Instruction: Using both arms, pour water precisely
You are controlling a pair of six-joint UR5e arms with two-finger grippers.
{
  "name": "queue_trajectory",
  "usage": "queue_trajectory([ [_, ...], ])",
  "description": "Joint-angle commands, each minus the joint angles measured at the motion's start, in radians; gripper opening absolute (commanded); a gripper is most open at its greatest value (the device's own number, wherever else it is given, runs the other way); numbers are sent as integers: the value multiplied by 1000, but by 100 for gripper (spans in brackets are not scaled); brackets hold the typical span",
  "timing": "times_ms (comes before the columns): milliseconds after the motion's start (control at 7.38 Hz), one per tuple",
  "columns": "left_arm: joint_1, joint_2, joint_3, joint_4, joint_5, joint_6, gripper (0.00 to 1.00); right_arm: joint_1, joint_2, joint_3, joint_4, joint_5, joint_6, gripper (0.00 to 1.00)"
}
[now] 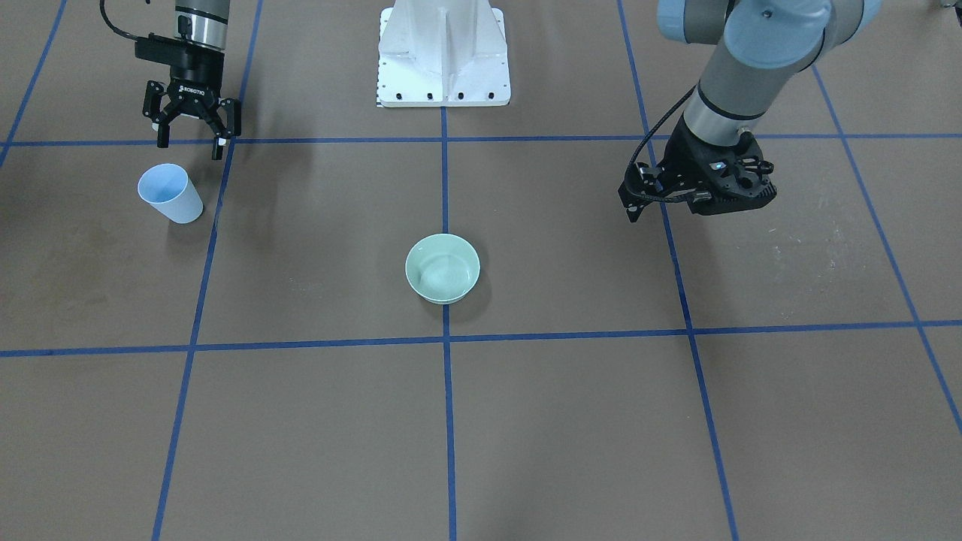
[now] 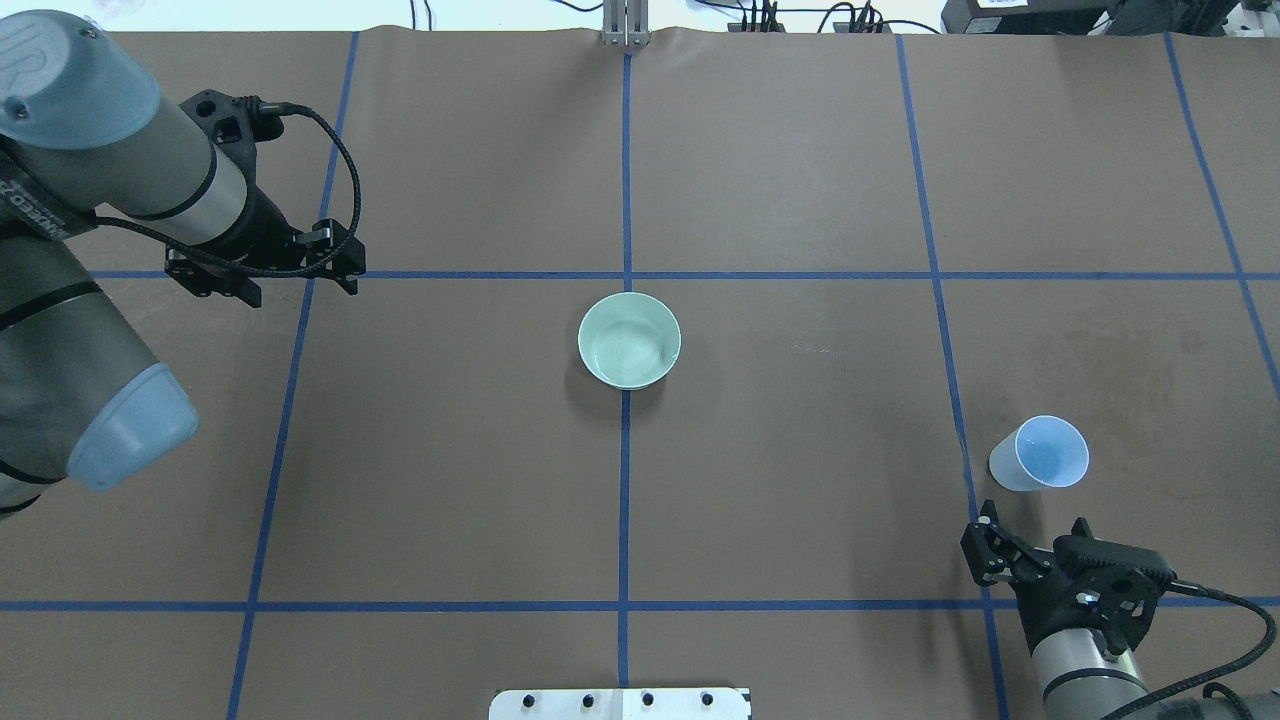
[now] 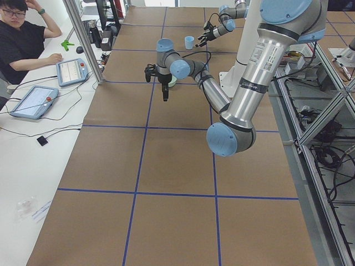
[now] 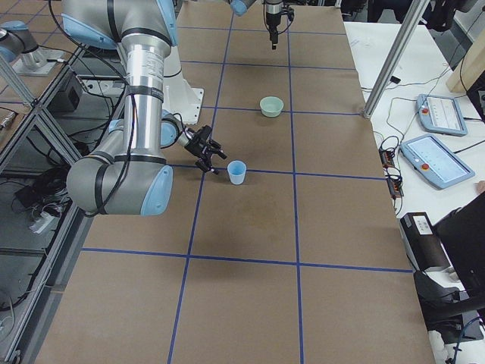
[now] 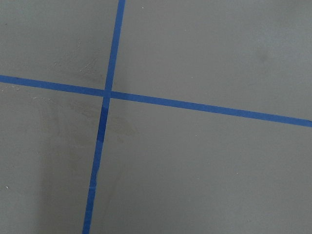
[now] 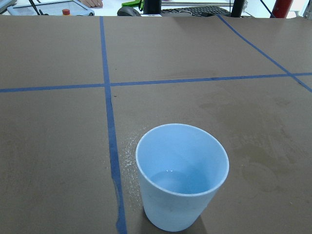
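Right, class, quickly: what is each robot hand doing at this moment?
Left hand: empty, over bare brown table; open.
Right hand: open, empty, just behind the pale blue plastic cup.

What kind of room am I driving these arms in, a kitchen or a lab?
Most likely a robotics lab: a brown table gridded with blue tape, teach pendants on a side bench, and an operator seated nearby.

A pale blue plastic cup (image 6: 182, 176) stood upright on the brown paper-covered table (image 6: 204, 53), just right of a blue tape line (image 6: 109, 119). A little clear water (image 6: 180, 183) sat at its bottom. Faint wet specks (image 6: 127, 155) marked the paper beside it. Operator pendants (image 6: 46, 7) lay far behind.
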Motion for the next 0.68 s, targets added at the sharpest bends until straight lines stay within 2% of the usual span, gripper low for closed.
queue_trajectory([
  [0, 2, 1, 3, 0, 0, 1, 100, 25, 5, -39, 2, -8, 4, 99],
  [542, 2, -7, 19, 0, 0, -1, 100, 104, 44, -120, 8, -4, -11, 99],
])
